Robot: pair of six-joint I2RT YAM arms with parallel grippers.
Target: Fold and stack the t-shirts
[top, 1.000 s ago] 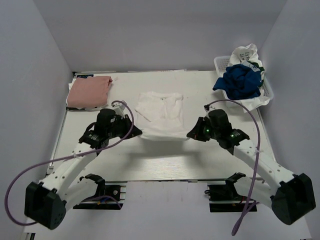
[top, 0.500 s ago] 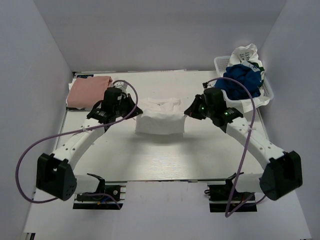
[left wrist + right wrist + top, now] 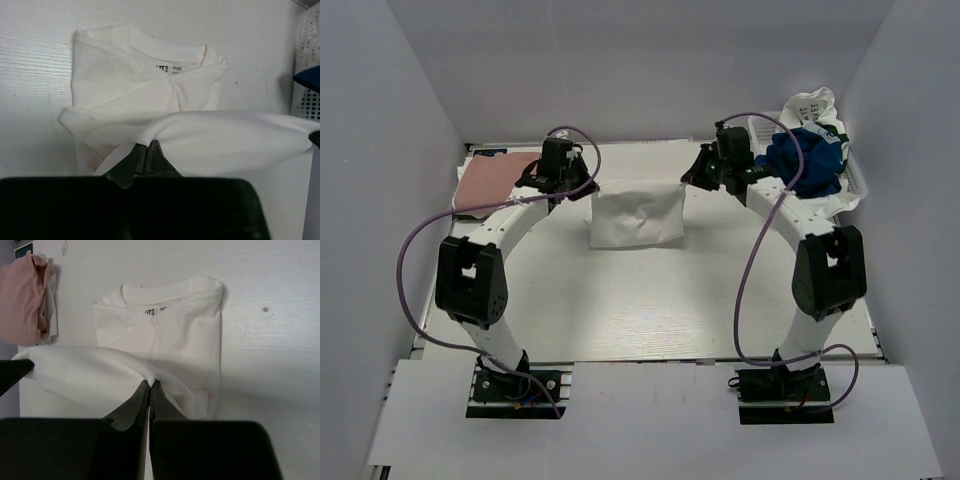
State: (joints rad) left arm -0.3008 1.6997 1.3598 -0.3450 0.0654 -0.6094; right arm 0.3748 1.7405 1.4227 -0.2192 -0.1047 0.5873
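Note:
A white t-shirt [image 3: 638, 215] lies mid-table with its near hem lifted and stretched between both grippers. My left gripper [image 3: 588, 188] is shut on the hem's left corner, its tips [image 3: 146, 144] pinching the cloth. My right gripper [image 3: 685, 183] is shut on the right corner, the fabric nipped at its tips [image 3: 150, 381]. Below the raised hem, the collar half [image 3: 150, 65] lies flat on the table, label showing. A folded salmon-pink t-shirt [image 3: 490, 180] lies at the far left, also seen in the right wrist view [image 3: 22, 300].
A white plastic basket [image 3: 760, 125] stands at the far right corner, holding a crumpled blue t-shirt [image 3: 805, 160] and a white one with dark-green print [image 3: 815, 105]. Its mesh wall [image 3: 307, 50] is close to the held hem. Walls enclose the table on three sides.
Both arms have stretched away from their bases, carrying the white shirt's near hem up and over toward the collar end. Both grippers stayed shut on it.

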